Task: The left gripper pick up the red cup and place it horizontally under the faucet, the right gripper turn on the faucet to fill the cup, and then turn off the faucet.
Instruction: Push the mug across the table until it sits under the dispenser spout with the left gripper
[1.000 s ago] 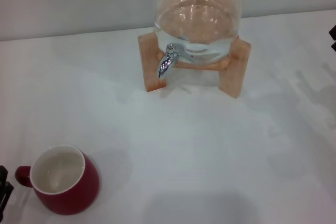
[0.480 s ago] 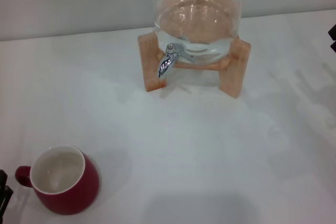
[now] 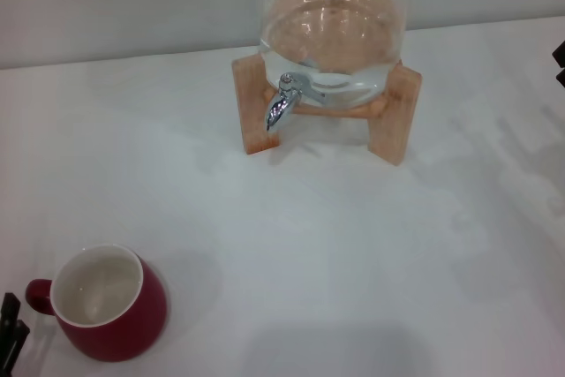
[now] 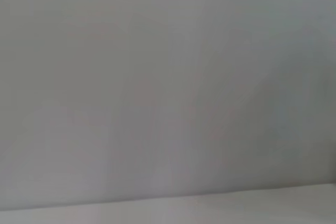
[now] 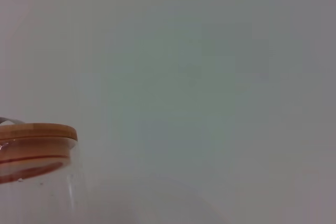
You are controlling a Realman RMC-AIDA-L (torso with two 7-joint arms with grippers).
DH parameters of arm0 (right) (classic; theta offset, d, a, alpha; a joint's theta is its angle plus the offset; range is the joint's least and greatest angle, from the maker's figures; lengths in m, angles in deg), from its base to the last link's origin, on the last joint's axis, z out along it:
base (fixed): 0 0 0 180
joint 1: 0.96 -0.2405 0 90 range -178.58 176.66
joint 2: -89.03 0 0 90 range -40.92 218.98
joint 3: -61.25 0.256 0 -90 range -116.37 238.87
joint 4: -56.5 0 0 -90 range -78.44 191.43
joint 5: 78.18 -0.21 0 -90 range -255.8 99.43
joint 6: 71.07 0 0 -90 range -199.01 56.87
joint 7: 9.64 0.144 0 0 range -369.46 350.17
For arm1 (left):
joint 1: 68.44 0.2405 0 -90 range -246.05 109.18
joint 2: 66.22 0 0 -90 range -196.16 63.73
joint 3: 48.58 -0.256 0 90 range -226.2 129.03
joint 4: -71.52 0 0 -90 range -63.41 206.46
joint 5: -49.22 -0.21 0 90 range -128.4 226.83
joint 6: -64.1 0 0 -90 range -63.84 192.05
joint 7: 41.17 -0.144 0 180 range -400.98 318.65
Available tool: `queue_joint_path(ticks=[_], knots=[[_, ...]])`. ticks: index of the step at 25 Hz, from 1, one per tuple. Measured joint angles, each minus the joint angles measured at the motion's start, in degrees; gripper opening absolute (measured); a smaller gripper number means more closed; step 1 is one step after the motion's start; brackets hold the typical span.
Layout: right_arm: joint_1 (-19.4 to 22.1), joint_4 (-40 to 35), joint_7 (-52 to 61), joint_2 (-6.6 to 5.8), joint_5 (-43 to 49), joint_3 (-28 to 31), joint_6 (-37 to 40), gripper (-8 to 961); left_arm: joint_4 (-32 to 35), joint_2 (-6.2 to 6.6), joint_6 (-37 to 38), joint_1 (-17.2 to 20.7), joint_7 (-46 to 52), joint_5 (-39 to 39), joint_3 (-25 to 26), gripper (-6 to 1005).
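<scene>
Head view: the cup (image 3: pixel 108 302) stands upright on the white table (image 3: pixel 353 245) at the near left, its cream inside showing and its loop handle turned toward the left edge; that puts the handle just beside the left gripper (image 3: pixel 11 335), of which only black finger ends show at the picture's edge, so whether it is spread or clenched I cannot tell; nothing is in its grasp, for the cup rests free on the table; the placing suits a grasp from the left side, which looks like the step in hand. The faucet (image 3: pixel 282 103) juts from the front of the glass jar (image 3: pixel 331 28), which sits raised on a wooden stand (image 3: pixel 397 116) at the far middle, well apart from the cup; the raising leaves room under the spout for the cup. The right gripper (image 3: pixel 560 64) shows only as a dark sliver at the far right edge, near the jar's side, its fingers' state not to be told; it seems parked within reach of the lever.

Left wrist view: only blank wall and a strip of table.

Right wrist view: the jar's wooden lid (image 5: pixel 37 132) and glass shoulder against the wall.
</scene>
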State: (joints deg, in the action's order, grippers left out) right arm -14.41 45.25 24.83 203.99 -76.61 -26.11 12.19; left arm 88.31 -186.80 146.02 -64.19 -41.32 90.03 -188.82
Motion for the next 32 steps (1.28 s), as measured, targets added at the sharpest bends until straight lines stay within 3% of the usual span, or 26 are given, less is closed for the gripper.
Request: queue_joint_path(ticks=[32], knots=[[0.03, -0.11, -0.03, -0.09, -0.25, 0.00, 0.50, 857, 0.09, -0.08, -0.11, 0.23, -0.68, 1.28, -2.66, 868]])
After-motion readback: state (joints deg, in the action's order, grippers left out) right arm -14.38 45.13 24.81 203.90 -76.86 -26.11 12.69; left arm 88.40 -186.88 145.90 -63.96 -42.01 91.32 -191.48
